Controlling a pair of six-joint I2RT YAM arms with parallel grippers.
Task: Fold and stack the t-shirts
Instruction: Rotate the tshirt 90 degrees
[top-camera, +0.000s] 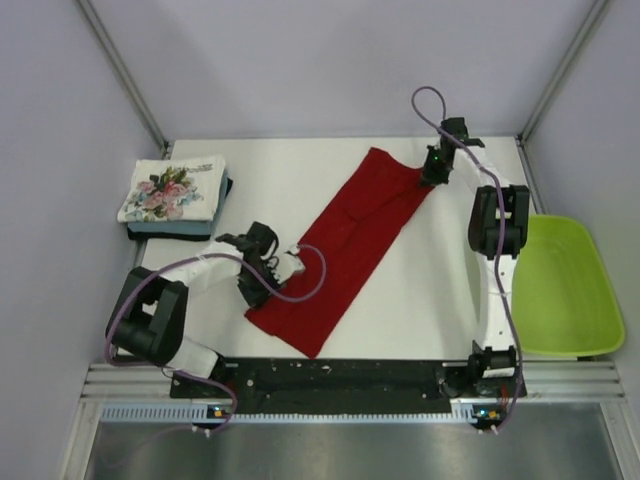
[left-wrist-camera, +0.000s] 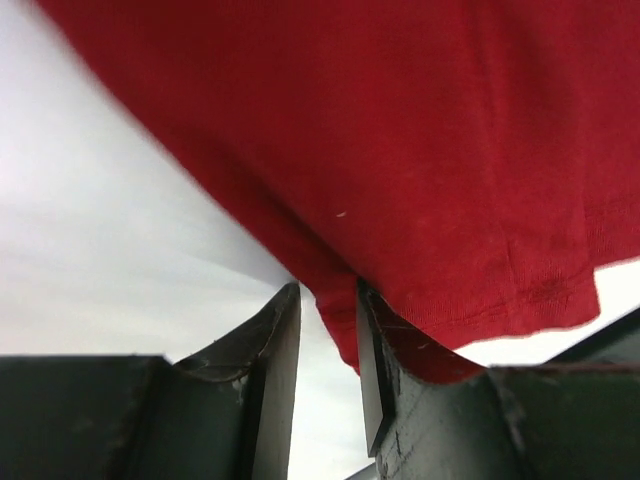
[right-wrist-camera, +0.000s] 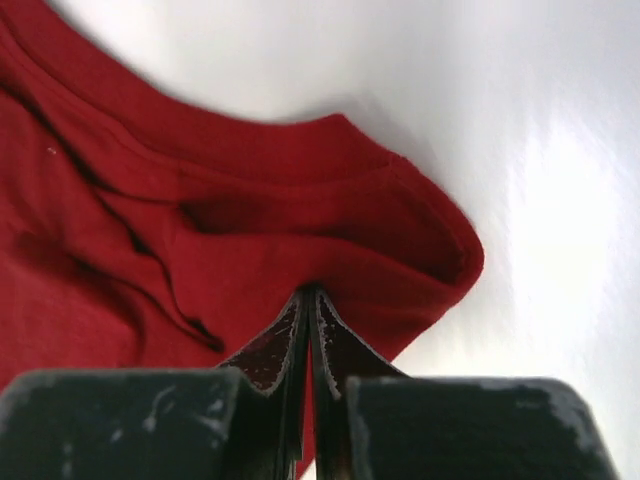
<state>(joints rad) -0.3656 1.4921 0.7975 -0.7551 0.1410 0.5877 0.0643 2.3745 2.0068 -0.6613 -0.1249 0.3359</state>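
Top external view alone takes in the whole layout: four t-shirts, one lime-green tray (top-camera: 562, 288) and two arms on a white surface (top-camera: 420, 300). One red t-shirt (top-camera: 350, 245) lies as a long narrow strip, running diagonally from the near left to the far right. The other three are a squared stack at the far left: a floral t-shirt (top-camera: 172, 188) on top, a light blue t-shirt (top-camera: 160, 227) under it and a dark t-shirt (top-camera: 175, 236) at the bottom. The smooth plastic tray sits beyond the surface's right edge. Left wrist view adds what the overhead hides: the left fingers (left-wrist-camera: 282, 345) stand partly apart, bare surface showing in the gap, with the shirt's stitched hem corner draped against one of them. Right wrist view shows the right fingers (right-wrist-camera: 270, 350) pressed together on a soft, rumpled fold at the shirt's far end, beside a ribbed edge curling up.
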